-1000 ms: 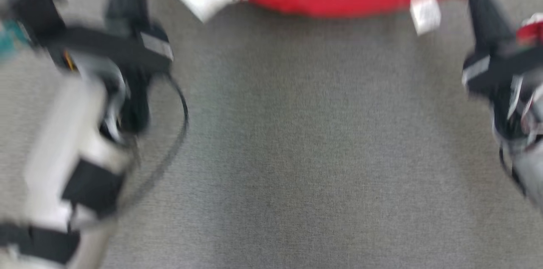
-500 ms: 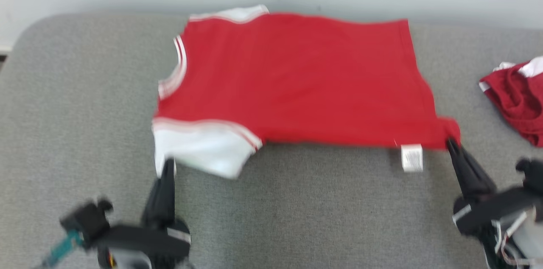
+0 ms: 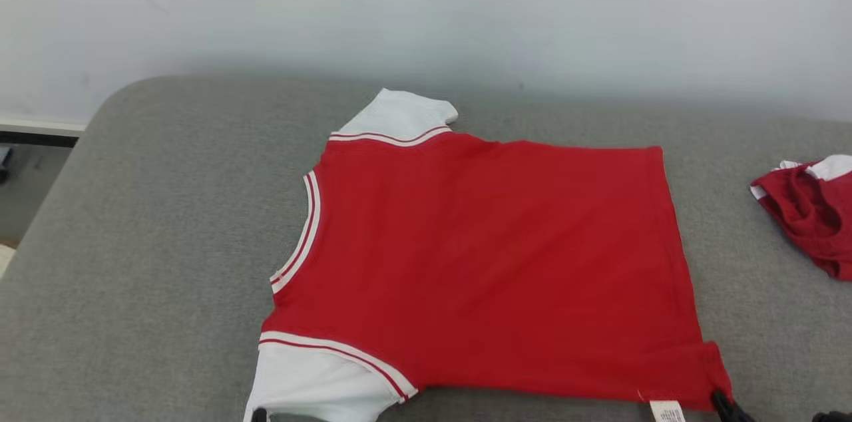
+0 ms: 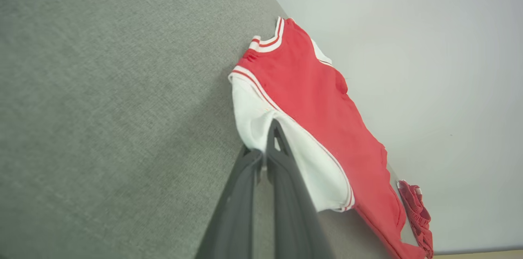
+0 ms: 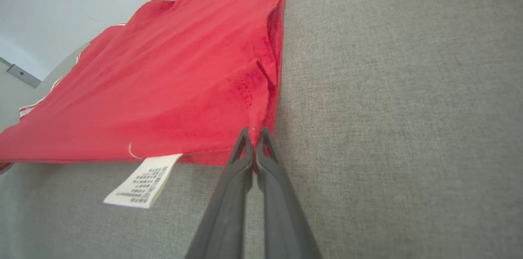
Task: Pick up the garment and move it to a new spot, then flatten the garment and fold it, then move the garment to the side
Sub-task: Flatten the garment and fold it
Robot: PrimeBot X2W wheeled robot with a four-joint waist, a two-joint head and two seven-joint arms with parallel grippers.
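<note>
From the head, the red garment (image 3: 492, 262) is lying flat on the grey surface (image 3: 153, 242), a white label (image 3: 667, 411) hanging off its near hem. At the left wrist, the left claw (image 4: 265, 140) is pinching the white sleeve (image 4: 253, 103), fingers pressed together. At the right wrist, the right claw (image 5: 254, 138) is gripping the garment's hem corner tightly beside the label, whose print is too small to read.

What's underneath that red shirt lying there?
The red shirt lies flat on the grey cushion, which shows all round it. Whatever the cloth covers is hidden; no bump shows through.
</note>
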